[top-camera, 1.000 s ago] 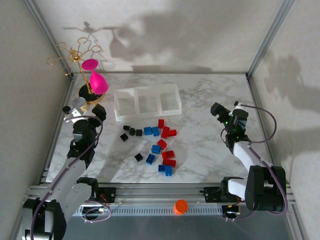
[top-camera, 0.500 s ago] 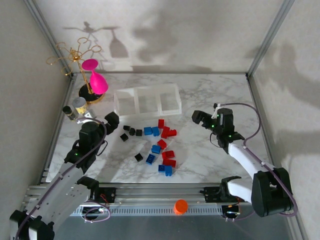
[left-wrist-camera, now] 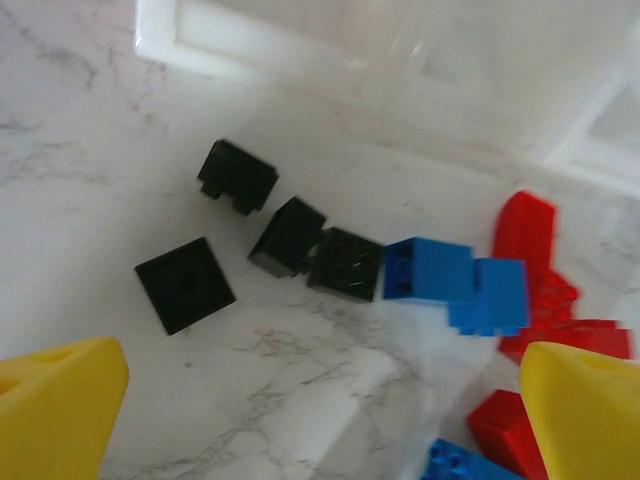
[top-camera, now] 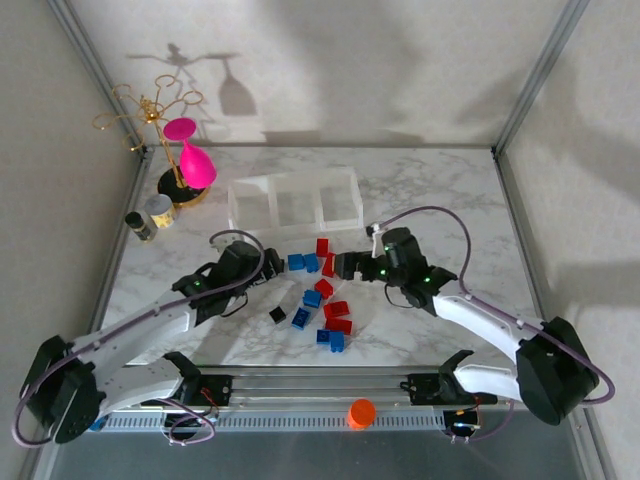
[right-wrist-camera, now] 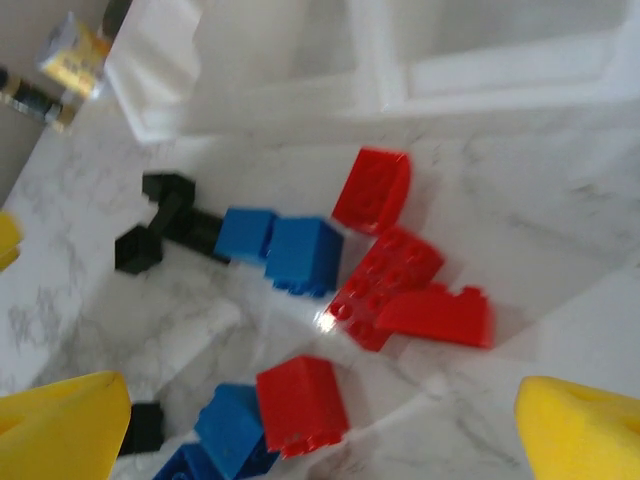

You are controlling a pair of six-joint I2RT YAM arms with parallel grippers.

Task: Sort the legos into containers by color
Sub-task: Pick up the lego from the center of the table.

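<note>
Legos point(top-camera: 312, 297) fill gap between left tool point(top-camera: 262, 270) and right tool point(top-camera: 347, 265).

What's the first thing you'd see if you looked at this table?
The bright heap of red, blue and black legos in the middle of the white marble table, with the left gripper and right gripper open on either side of it. Then the hot-pink wine glass at the back left, left of the clear containers.

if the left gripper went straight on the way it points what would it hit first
Likely the two side-by-side black legos centered ahead of the left gripper, with the clear containers beyond them; depth is unclear.
</note>
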